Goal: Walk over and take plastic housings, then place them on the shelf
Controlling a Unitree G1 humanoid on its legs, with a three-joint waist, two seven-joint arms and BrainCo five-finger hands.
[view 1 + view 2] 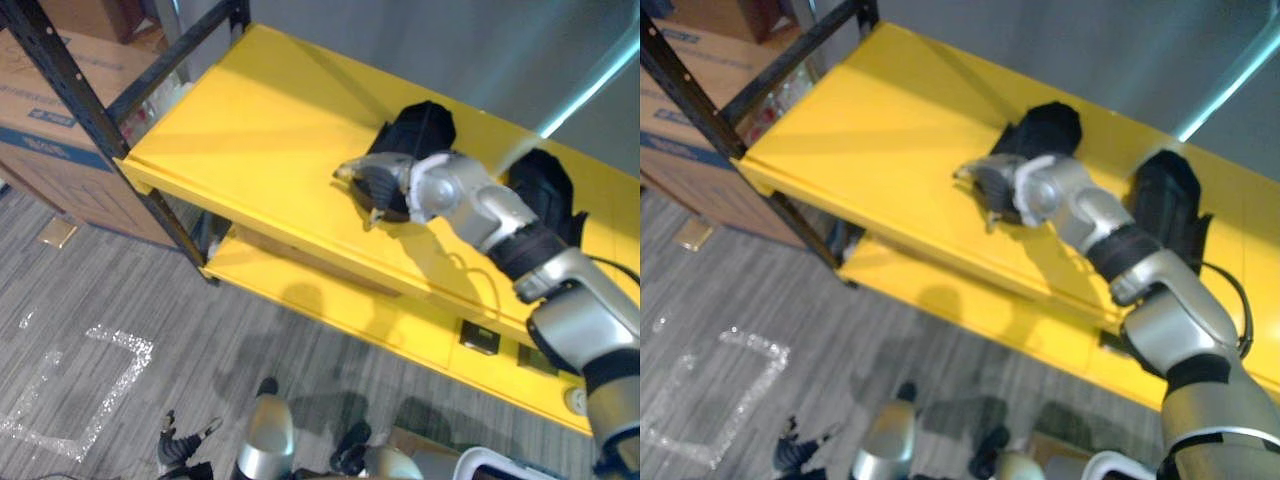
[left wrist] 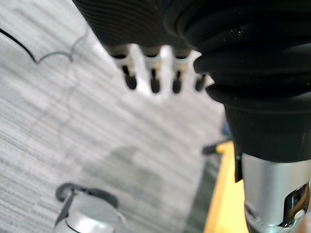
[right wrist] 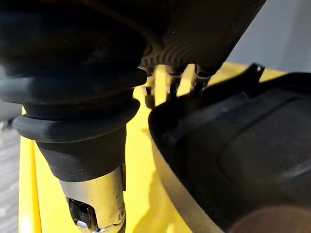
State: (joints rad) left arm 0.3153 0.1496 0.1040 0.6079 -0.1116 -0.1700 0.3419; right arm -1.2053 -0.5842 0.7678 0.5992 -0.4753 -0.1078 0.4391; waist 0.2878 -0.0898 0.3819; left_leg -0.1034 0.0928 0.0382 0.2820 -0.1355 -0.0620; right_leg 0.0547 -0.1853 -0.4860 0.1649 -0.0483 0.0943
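A yellow shelf (image 1: 260, 130) on a black frame is seen above the grey floor (image 1: 120, 300), with a cardboard box (image 1: 50, 110) beside it. One plastic housing (image 1: 420, 128) is laid on the top board, and a second plastic housing (image 1: 545, 185) lies apart, further right. The right robot hand (image 1: 375, 185) is set against the first; its fingers are spread open, not gripping it. The left robot hand (image 2: 154, 80) is held over the floor, fingers straight.

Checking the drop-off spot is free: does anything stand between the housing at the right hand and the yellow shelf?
Nothing visible. The housing at the right hand is already over the top shelf board, which is bare beside it toward the robot's left. A second housing lies apart on its other side.
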